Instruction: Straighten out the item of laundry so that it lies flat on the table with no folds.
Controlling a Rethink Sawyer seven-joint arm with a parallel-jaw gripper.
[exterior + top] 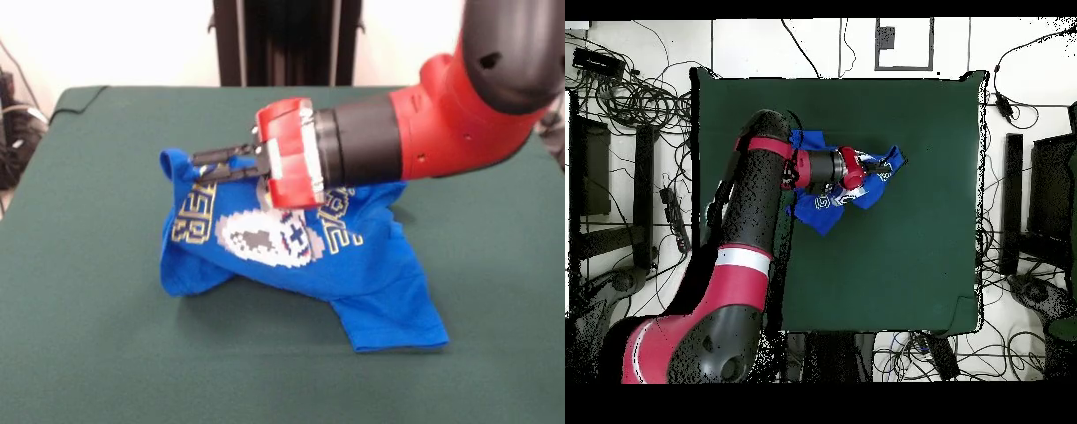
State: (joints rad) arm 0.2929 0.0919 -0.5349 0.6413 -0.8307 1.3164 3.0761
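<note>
Front and overhead views: the red and black arm (459, 115) lies nearly horizontal over the dark green worktop (88, 336), with its gripper (216, 164) at the upper edge of the blue T-shirt (371, 265). The jaws are drawn narrow and pinch a raised fold of the shirt's cloth, holding that edge off the worktop. The shirt sits near the worktop's middle, bunched and draped, its white controller print (265, 238) facing the front camera and one sleeve (397, 322) lying flat on the cloth top.
</note>
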